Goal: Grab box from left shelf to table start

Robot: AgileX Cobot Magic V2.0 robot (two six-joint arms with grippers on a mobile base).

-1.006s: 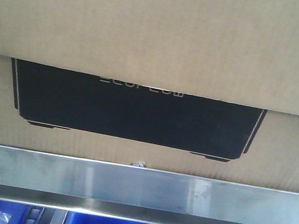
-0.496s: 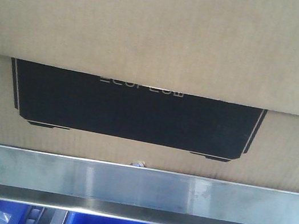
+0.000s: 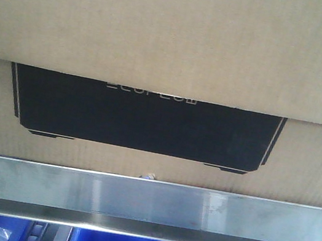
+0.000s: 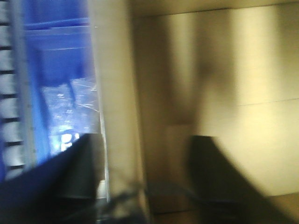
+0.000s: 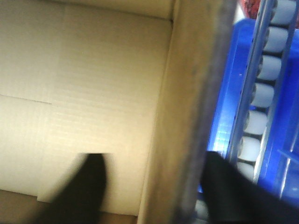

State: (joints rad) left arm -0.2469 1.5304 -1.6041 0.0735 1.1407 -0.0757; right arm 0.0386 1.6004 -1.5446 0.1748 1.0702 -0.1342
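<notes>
Cardboard box (image 3: 176,36) sits at the left shelf (image 3: 146,202) front edge. Left gripper (image 4: 147,142) and right gripper (image 5: 152,158) each straddle a wall, jaws spread.

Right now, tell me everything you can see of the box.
The box is tan corrugated cardboard, open-topped, with a black panel outlined in white, its lettering half hidden by a flap. It sits behind the shelf's silver rail. A wall stands between the open fingers of the left gripper, another between those of the right gripper.
</notes>
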